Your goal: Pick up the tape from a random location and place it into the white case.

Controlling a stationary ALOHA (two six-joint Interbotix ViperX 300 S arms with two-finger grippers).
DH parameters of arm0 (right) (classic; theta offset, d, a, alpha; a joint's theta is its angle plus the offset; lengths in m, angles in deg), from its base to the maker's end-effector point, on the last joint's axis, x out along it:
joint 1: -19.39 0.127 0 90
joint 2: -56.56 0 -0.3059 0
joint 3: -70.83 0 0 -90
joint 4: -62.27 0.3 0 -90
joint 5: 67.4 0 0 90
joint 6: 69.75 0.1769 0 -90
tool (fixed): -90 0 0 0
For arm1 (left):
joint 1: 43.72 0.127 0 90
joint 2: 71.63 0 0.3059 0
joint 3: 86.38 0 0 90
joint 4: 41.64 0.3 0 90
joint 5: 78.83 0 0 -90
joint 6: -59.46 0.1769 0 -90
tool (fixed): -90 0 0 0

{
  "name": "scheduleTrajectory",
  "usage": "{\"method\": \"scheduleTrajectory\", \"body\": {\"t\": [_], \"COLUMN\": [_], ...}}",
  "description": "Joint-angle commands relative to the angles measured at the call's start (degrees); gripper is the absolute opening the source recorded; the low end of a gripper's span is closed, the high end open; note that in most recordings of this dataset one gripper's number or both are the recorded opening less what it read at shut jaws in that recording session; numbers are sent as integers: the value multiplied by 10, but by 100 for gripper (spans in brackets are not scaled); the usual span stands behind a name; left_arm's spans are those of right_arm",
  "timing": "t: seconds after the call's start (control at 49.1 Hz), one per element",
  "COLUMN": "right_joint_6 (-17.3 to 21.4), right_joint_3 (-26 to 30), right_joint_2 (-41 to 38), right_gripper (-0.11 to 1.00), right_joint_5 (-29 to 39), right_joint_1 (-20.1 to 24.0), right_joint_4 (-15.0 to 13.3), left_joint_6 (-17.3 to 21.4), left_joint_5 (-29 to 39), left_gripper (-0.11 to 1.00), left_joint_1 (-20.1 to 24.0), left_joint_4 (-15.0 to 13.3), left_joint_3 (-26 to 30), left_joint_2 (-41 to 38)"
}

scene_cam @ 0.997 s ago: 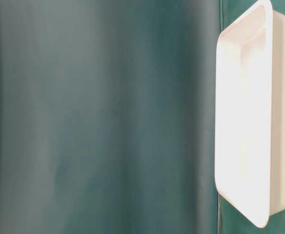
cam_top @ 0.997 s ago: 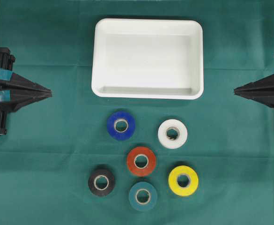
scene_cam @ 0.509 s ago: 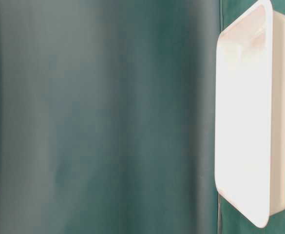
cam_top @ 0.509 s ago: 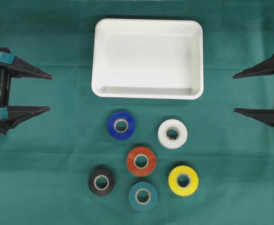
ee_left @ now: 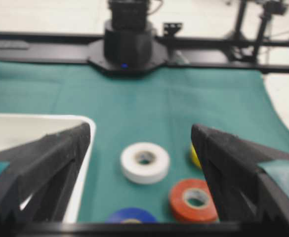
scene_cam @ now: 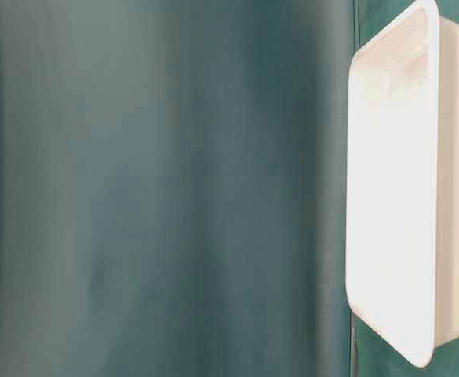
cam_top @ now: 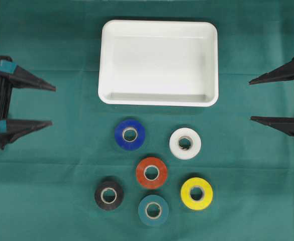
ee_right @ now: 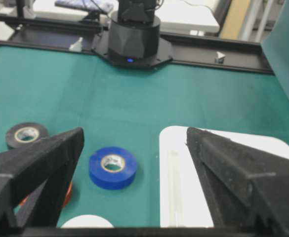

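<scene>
The big white plastic case point(cam_top: 158, 63) sits on the green bench point(cam_top: 56, 165). Six round tape rolls point(cam_top: 151, 172) lie just below it, apart. The left tool point(cam_top: 52, 105) and right tool point(cam_top: 251, 99) both gape wide, holding nothing.

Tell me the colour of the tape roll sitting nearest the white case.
Blue. The blue tape roll lies just below the white case; the overhead view shows it best.

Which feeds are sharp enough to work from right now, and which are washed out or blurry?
Overhead: sharp, evenly lit, every tape roll distinct. Table-level: blurred green, white case overexposed, no rolls visible. Left wrist: soft, white tape recognisable. Right wrist: fairly clear, blue tape crisp.
</scene>
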Motion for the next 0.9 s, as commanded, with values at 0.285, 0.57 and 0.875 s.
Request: {"method": "scheduleTrajectory", "body": {"t": [0.285,0.57,0.875], "right_joint_6": [0,0,0], "right_joint_3": [15,15,15], "right_joint_2": [-4,-4,-9], "right_gripper": [92,91,91], "right_joint_5": [-1,-2,-3], "right_joint_1": [-2,-2,-2], "right_joint_4": [-2,-2,-2], "left_joint_6": [2,-1,2], "left_joint_5": [4,-6,-35], "left_gripper": [99,99,99], "left_joint_1": [-18,-23,-33], "left_joint_4": [-1,-2,-1], "left_joint_3": [14,18,82], "left_joint_2": [-4,-17,-130]}}
